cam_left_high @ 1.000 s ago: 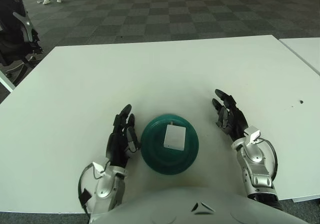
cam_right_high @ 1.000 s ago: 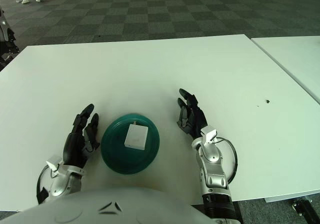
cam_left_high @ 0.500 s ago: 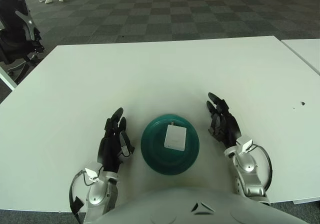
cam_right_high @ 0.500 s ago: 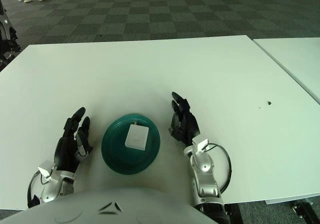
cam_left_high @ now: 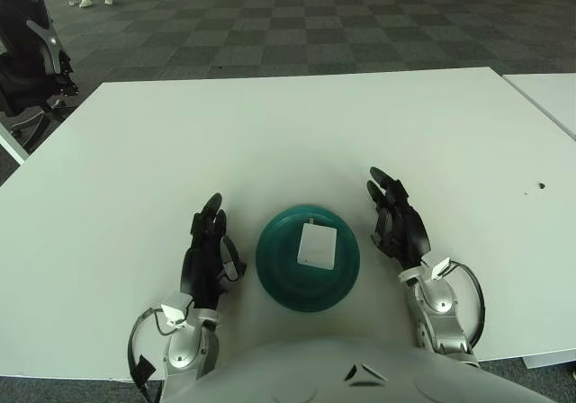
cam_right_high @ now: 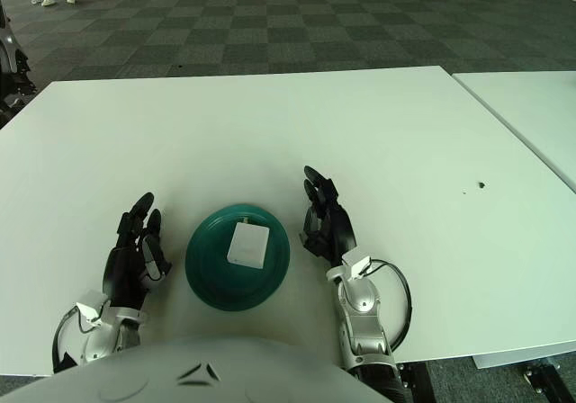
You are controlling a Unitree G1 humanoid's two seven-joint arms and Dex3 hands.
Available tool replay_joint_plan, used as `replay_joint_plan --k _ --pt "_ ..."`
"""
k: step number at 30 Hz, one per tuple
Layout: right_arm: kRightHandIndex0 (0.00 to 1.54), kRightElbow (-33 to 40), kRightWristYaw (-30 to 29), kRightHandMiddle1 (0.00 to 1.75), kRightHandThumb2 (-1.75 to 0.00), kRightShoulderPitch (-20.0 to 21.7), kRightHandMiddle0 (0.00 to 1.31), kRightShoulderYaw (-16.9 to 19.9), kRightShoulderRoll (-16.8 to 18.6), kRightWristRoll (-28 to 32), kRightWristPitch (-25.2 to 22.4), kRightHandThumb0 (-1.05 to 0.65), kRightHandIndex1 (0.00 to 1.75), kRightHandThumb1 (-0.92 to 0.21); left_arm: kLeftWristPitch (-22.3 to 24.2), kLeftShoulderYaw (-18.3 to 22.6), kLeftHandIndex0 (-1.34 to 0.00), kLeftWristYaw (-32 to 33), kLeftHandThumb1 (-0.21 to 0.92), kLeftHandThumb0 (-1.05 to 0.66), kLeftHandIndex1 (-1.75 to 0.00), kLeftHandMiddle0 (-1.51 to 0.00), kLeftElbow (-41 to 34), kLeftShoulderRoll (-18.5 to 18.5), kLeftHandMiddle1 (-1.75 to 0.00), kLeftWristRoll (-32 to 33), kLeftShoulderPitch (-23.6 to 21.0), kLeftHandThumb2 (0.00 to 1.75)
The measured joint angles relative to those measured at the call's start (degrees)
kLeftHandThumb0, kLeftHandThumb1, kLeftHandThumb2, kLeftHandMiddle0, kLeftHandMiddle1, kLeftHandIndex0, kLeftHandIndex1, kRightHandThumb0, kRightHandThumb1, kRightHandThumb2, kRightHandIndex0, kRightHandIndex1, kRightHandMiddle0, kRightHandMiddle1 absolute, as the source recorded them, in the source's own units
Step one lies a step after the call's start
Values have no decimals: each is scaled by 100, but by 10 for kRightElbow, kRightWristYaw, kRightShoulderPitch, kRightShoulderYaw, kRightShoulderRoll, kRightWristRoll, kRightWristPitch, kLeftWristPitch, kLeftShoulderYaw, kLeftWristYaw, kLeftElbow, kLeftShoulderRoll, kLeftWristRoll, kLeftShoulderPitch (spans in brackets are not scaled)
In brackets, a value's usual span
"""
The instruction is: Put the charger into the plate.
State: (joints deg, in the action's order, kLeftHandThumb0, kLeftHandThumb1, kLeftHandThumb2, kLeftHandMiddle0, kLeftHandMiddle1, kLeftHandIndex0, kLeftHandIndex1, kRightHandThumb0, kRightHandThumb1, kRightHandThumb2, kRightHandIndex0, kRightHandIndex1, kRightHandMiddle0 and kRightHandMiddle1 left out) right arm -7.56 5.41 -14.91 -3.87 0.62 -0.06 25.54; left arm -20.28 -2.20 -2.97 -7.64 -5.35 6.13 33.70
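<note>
Charger (cam_left_high: pixel 316 245) sits flat in the plate (cam_left_high: pixel 274 277), a bit right of centre, long axis running roughly away from me. I read the task as done. Left hand (cam_left_high: pixel 205 253) is just left of the plate, fingers loosely extended, holding nothing. Right hand (cam_left_high: pixel 396 221) is just right of it, fingers also spread and empty. Right hand is the nearer one to the charger, plate rim between them. Neither hand touches plate or charger as far as I can see. Next move is probably just pulling both hands clear.
</note>
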Motion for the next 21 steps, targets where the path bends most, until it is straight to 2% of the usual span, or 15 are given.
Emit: replay_joint_plan --k 8,21 --pt "1 -4 -29 6 -94 3 0 -8 7 -11 10 -95 0 -92 -19 -4 0 20 92 -98 -38 -12 12 -13 0 -22 -1 104" --pt "0 -6 -28 4 -98 3 1 -20 0 -11 44 -95 0 -92 -66 -5 0 29 92 -100 -37 -11 49 -27 0 -22 -15 102"
